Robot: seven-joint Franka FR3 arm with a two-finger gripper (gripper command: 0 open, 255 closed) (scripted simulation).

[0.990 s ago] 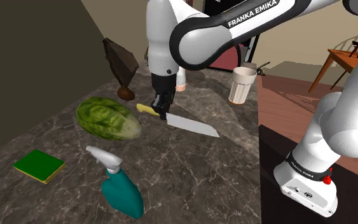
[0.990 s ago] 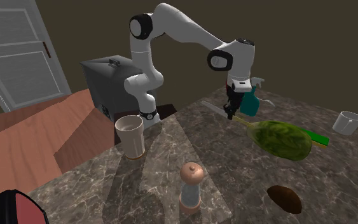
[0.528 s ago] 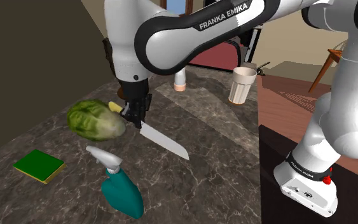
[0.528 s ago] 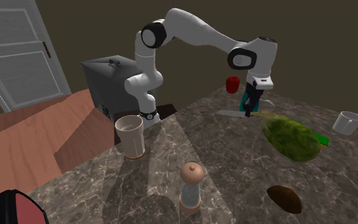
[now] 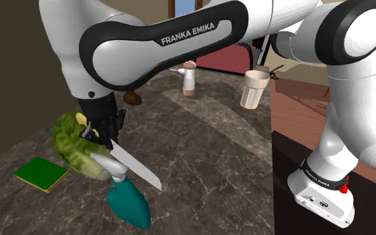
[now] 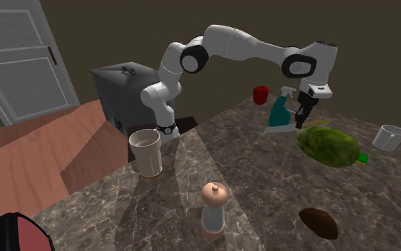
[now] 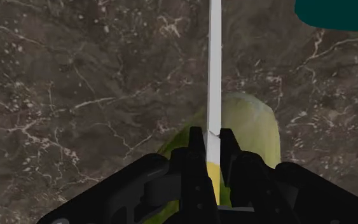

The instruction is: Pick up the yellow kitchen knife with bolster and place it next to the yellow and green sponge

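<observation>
My gripper is shut on the knife where its yellow handle meets the grey blade. The knife hangs above the dark marble counter, blade slanting down toward the shoulder view's right. In the wrist view the two fingers clasp the blade's base, the knife running straight out from them. The green and yellow sponge lies flat near the counter's front left in the shoulder view. In the second exterior view the gripper holds the blade beside the green head.
A green lettuce-like head lies just under the gripper, between it and the sponge. A teal spray bottle stands beside the blade. Farther back stand a pale cup and a pepper mill. A white mug sits at the right in the second exterior view.
The arm swung toward the shoulder view's left and front, carrying the knife. The green head shifted the same way, closer to the sponge.
</observation>
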